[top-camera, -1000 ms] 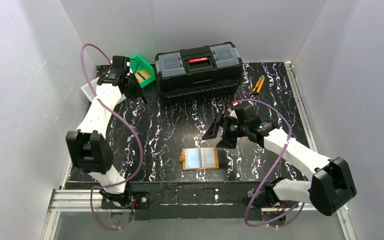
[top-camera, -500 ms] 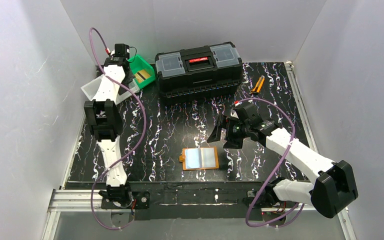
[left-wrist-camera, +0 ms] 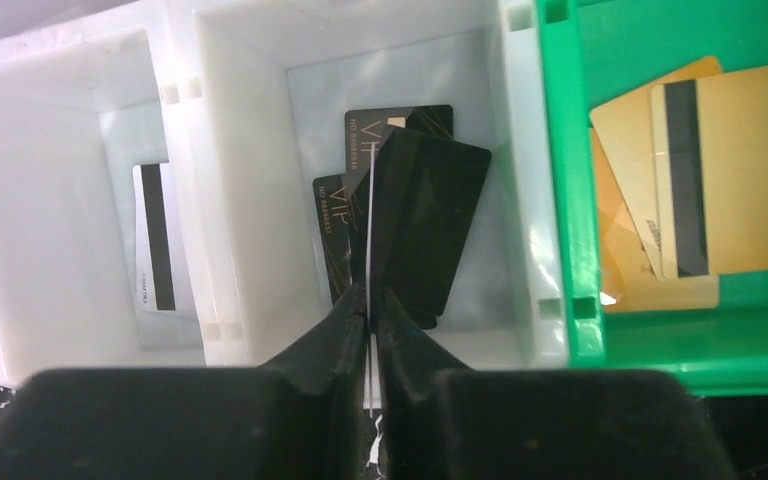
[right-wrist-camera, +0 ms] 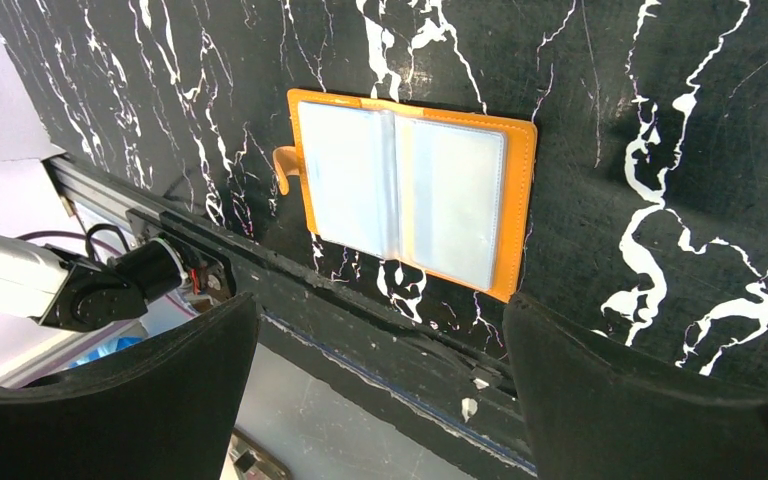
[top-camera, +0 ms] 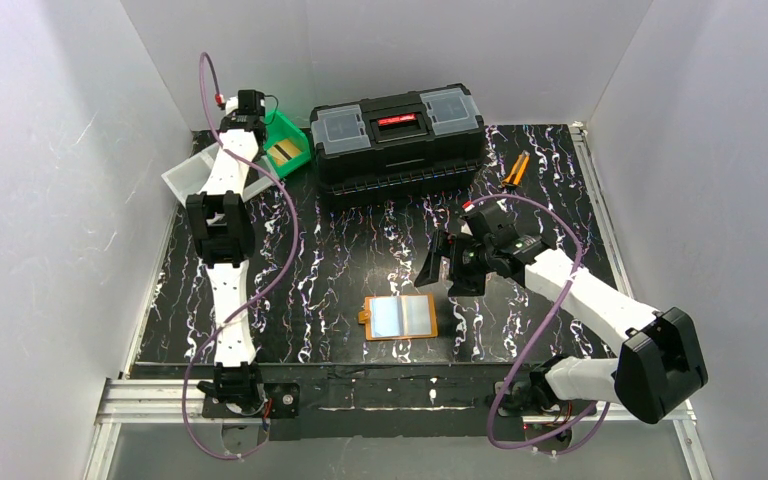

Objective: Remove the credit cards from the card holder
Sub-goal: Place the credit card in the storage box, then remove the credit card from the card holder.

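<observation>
Over the tabletop (top-camera: 340,260), top view: card holder (top-camera: 400,317) is lying open near the front edge, right fingers (top-camera: 428,268) hovering just behind.
Left wrist: left fingers (left-wrist-camera: 330,340) are pinching one card (left-wrist-camera: 370,240) edge-on over the white bin (left-wrist-camera: 260,200) holding black credit cards (left-wrist-camera: 430,220), apparently sorting by colour.
Right wrist: right fingers (right-wrist-camera: 110,400) are standing spread wide; card holder (right-wrist-camera: 410,190) pockets are looking empty.

A black plastic card (left-wrist-camera: 332,205) in the middle white plastic bin (left-wrist-camera: 250,200) bears pale letters "VI", the rest covered, with a sideways line starting "NO". Its digits are too small to read. Small print on the gold striped card (left-wrist-camera: 740,170) is illegible.
</observation>
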